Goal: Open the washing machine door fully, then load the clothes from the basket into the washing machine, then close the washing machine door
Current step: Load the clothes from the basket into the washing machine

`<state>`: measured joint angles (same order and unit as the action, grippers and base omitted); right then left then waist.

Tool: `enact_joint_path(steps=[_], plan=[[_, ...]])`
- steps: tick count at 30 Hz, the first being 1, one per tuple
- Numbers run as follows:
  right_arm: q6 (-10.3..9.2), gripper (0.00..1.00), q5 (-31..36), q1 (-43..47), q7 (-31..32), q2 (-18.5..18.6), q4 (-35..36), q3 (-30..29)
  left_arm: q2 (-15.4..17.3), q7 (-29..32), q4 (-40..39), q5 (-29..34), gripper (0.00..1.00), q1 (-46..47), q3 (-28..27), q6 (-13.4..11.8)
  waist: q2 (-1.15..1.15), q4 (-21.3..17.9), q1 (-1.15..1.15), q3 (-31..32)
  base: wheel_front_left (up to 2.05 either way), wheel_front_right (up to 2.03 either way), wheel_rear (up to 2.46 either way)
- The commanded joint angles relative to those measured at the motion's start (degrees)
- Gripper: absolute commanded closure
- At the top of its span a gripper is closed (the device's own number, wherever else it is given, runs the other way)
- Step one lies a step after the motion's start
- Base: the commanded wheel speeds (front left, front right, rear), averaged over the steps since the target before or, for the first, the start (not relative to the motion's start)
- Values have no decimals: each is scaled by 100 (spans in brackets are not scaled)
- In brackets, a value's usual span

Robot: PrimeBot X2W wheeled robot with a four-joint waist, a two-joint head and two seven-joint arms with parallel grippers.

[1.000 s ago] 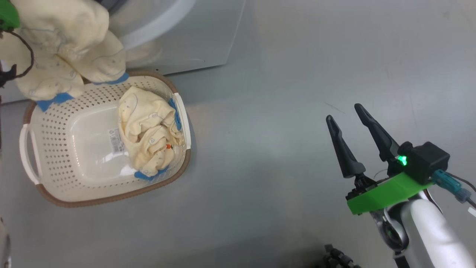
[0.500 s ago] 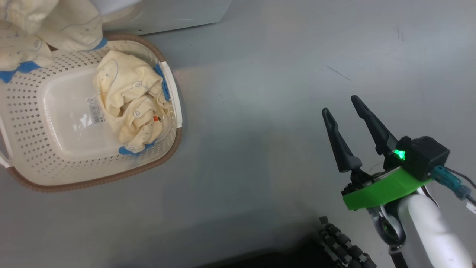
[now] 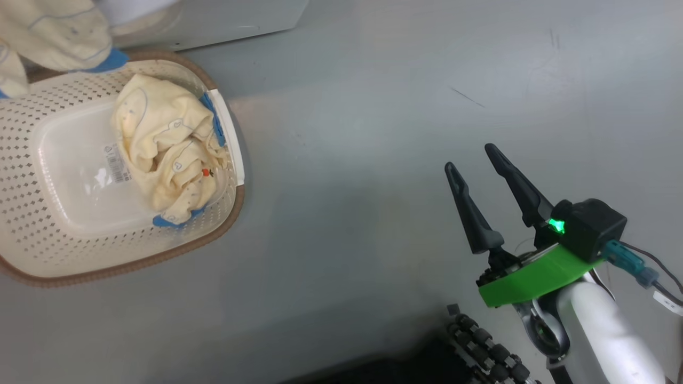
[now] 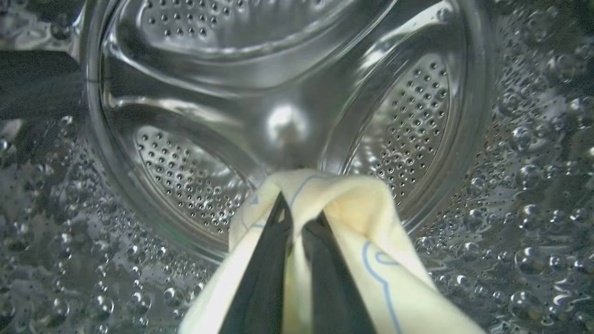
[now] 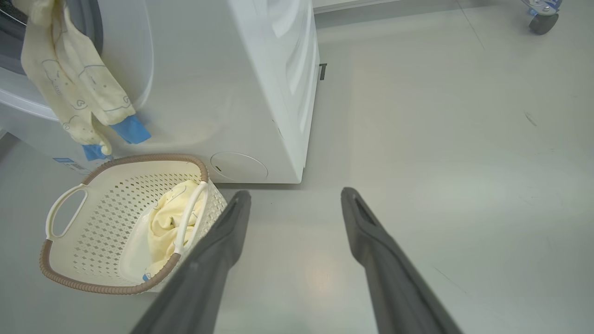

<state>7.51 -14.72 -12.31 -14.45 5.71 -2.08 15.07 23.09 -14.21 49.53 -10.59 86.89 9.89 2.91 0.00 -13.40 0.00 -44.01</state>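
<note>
Far left: left hand [image 4: 299, 215] clenched on a cream-yellow garment [image 4: 371, 222] with thin blue outlines, pinched between the two dark fingers and draped to either side of them. Aimed straight into the steel drum [image 4: 278, 93], shiny, perforated, with raised paddles. In the right wrist view, hanging out of the round opening of the washing machine [image 5: 232, 93] at upper left, with blue-trimmed ends dangling just over the back rim of the basket [image 3: 32, 250]; touching or not, cannot tell.

Below that: basket on the grey floor [image 3: 347, 186], just in front of the machine. Cream perforated walls, brown woven-look rim, white side handles. Label sticker [image 3: 116, 162] on the bare base. Second garment [image 3: 160, 154] crumpled at the basket's right end, against the wall under the right handle, with blue trim at its upper and lower edges and a small red-orange mark near its middle.

Further right: round cover [image 5: 239, 166] low on the machine's front, then bare floor.

Right side: right hand [image 3: 469, 157] released, the two long fingers spread wide, grasping nothing, hovering over the floor well apart from the basket and pointing up the head view. Green bracket [image 3: 533, 274] and lit green lamp [image 3: 556, 225] behind the fingers, pale forearm [image 3: 603, 330] below. Black ribbed part [image 3: 485, 346] at the bottom edge, beside the forearm. Caster wheel [image 5: 540, 21] at the far upper right of the right wrist view.
</note>
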Motion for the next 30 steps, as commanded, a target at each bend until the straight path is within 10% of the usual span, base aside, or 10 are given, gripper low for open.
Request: enact_joint_path(steps=[1,6,9,30], plan=[[-2,0,-40,99,-54,23,120,115,331,-74,-265,57,100,242,-31,-41,0,-16,0,-5,0,0,0],[-2,0,-56,85,-54,8,80,152,238,-77,-15,-45,100,73,-86,-39,0,-40,0,-10,0,0,0],[-2,0,-62,55,-54,3,53,164,154,-63,261,-144,0,-38,-108,-24,0,-25,0,10,0,0,0],[-2,0,-81,-114,-55,72,-58,-22,-387,-25,1022,-626,0,-771,-166,4,0,402,0,633,0,0,0]])
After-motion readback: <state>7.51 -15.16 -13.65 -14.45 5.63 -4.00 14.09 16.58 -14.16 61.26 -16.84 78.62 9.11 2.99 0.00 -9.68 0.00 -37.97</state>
